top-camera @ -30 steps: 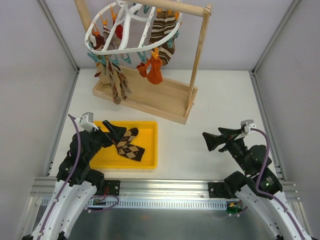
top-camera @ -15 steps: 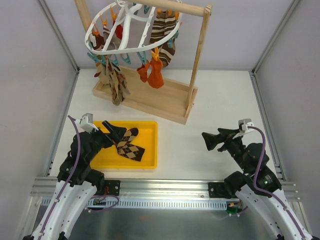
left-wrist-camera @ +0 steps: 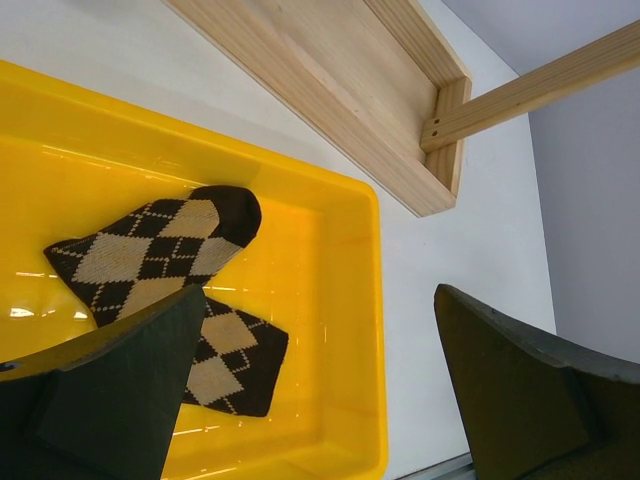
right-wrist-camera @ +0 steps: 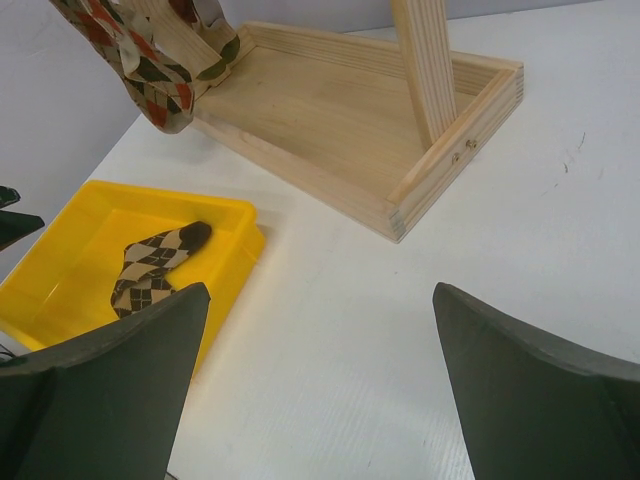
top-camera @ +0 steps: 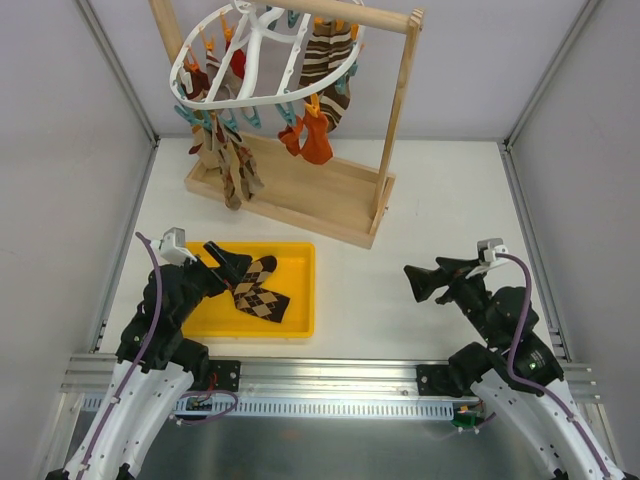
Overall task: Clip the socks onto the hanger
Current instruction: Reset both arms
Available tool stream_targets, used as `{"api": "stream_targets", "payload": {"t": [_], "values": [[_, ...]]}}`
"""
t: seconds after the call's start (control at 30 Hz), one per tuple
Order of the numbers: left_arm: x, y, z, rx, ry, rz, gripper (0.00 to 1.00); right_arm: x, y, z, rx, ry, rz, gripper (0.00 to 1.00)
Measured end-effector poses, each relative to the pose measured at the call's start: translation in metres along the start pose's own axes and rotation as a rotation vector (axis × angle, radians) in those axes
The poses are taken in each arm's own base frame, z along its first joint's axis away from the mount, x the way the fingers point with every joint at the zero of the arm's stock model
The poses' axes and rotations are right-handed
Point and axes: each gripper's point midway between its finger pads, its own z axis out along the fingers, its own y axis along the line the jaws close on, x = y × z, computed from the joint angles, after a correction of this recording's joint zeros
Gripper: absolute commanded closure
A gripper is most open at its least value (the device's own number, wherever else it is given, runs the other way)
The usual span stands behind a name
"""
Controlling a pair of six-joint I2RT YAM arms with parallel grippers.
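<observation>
Already the socks are hanging from pegs on the hanger, well beyond and above both sets of jaws. Left jaws are gaping, empty, over the tray — an argyle sock is lying just below them. Right jaws are spreading wide, holding nothing, over the tabletop.

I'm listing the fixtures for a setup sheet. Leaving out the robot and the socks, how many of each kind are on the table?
yellow tray: 1
wooden stand: 1
white peg hanger: 1
Total: 3
</observation>
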Motion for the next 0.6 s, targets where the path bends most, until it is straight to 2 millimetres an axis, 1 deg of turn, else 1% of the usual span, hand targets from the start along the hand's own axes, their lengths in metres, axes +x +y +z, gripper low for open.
{"api": "stream_targets", "payload": {"t": [0.17,0.6], "values": [[0.0014,0.0057,0.0018,-0.021,-0.008,-0.013,0.01,-0.0003,-0.0006,-0.0015,0.002,-0.004,0.001,0.00],[0.0012,0.0059,0.0019,-0.021,-0.009,-0.015,0.01,-0.0011,-0.0003,-0.0026,0.000,-0.009,0.001,0.00]]}}
